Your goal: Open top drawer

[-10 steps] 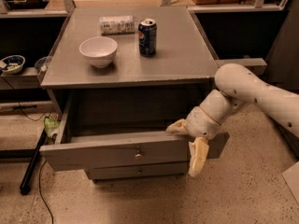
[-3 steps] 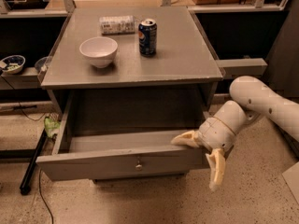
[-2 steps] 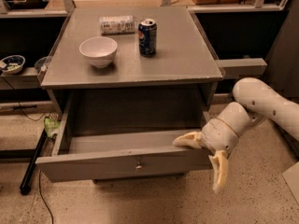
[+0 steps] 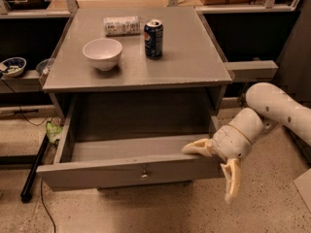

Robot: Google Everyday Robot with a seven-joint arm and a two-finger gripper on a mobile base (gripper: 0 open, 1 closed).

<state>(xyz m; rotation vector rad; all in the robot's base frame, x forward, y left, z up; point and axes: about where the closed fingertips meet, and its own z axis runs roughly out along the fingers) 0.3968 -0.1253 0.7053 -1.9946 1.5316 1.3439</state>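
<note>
The top drawer (image 4: 97, 174) is a grey wooden drawer with a small round metal knob (image 4: 144, 173) at the centre of its front. It stands pulled far out of the grey cabinet (image 4: 194, 67), and its deep box looks empty. My gripper (image 4: 209, 173) is at the right end of the drawer front, fingers spread apart. One finger (image 4: 197, 148) lies over the front's top edge, pointing into the drawer. The other finger (image 4: 232, 178) hangs down outside the front. The lower drawers are hidden under the open one.
On the cabinet top stand a white bowl (image 4: 102, 53), an upright blue can (image 4: 153, 38) and a can lying on its side (image 4: 121, 25). A small bowl (image 4: 12, 66) sits on a dark shelf at the left. A black bar (image 4: 34, 171) lies on the floor by the cabinet.
Since 3.3 s ago the drawer has slid farther out toward me, and the gripper has moved level and out with its right end. Over the last second little has moved.
</note>
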